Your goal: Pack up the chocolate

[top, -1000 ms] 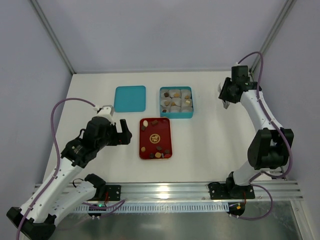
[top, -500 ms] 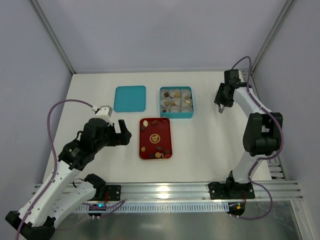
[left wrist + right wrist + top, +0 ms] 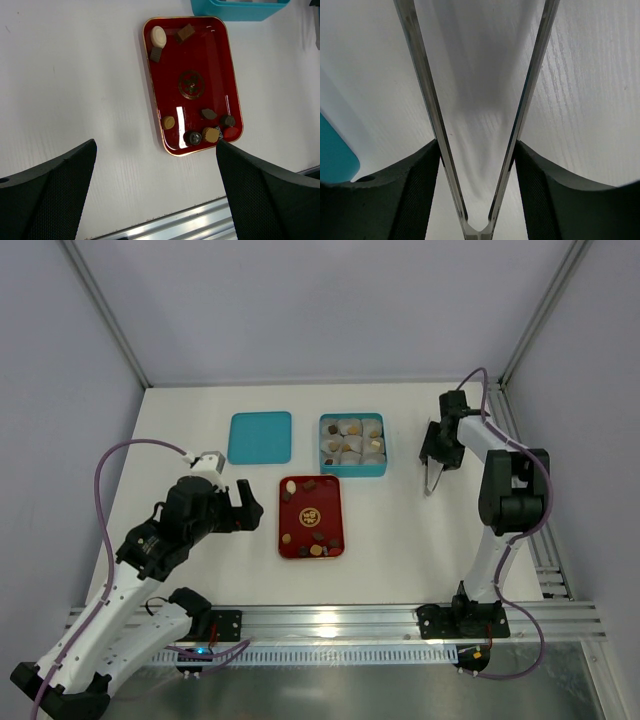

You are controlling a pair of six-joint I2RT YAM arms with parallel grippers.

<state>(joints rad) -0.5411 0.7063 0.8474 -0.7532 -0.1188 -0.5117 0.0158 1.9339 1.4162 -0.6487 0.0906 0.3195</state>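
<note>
Though faint overhead, tongs (image 3: 427,95) between fingers (image 3: 415,192).

Light bright, even, diffuse, from above; white table (image 3: 420,530) near washed out in top view. Shadows soft, faint. Small white glare streak on red tray (image 3: 200,50) in left wrist view. Left gripper fingers (image 3: 50,200) dark, mesh texture visible, edges soft. Right wrist view: tweezers (image 3: 430,100) throw broad blurred shadow, metal edges glint; right gripper fingers (image 3: 410,200) out of focus.
</note>
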